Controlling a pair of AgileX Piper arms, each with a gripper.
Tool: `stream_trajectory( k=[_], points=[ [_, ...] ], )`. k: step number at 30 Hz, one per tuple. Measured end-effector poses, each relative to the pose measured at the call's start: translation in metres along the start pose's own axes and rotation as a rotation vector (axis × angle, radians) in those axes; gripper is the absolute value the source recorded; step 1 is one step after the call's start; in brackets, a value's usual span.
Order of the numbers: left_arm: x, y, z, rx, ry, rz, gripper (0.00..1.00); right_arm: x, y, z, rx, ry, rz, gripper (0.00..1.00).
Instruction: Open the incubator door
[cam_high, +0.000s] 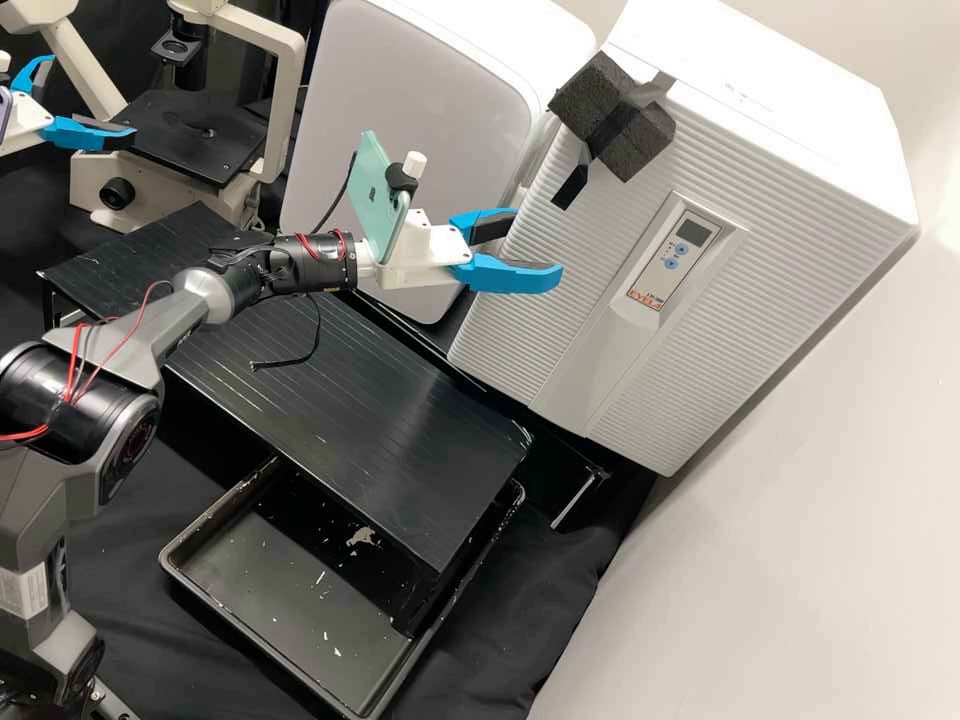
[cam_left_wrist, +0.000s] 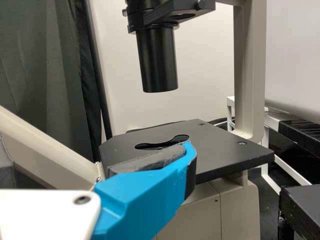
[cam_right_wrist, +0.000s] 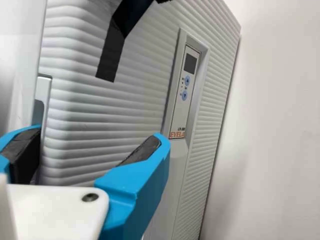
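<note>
In the high view the white incubator (cam_high: 850, 140) stands at the right, its ribbed door (cam_high: 760, 290) closed against the body. My right gripper (cam_high: 538, 245) is open before the door's left edge, holding nothing. In the right wrist view the right gripper (cam_right_wrist: 100, 134) has one finger by the door's side edge and the other over the ribbed door (cam_right_wrist: 125, 107); contact cannot be told. A grey-white handle-like piece (cam_right_wrist: 43, 92) lies along that edge. At the upper left, my left gripper (cam_high: 92, 98) stands open beside the microscope stage; in the left wrist view the left gripper (cam_left_wrist: 95, 160) shows a blue finger before it.
A second white appliance (cam_high: 410, 110) stands left of the incubator. Black foam (cam_high: 625, 120) is taped at the door's upper corner. The microscope stage (cam_left_wrist: 220, 150) is close to my left gripper. A black platform (cam_high: 330, 390) and a dark tray (cam_high: 270, 620) lie below the right arm.
</note>
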Motion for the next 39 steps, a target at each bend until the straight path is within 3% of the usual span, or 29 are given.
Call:
stream_trajectory(
  k=[39],
  points=[
    [0.0000, 0.0000, 0.0000, 0.000, 0.000, 0.000, 1.00, -0.0024, 0.0003, 0.0044, 0.000, 0.031, -0.068, 0.00]
  ],
)
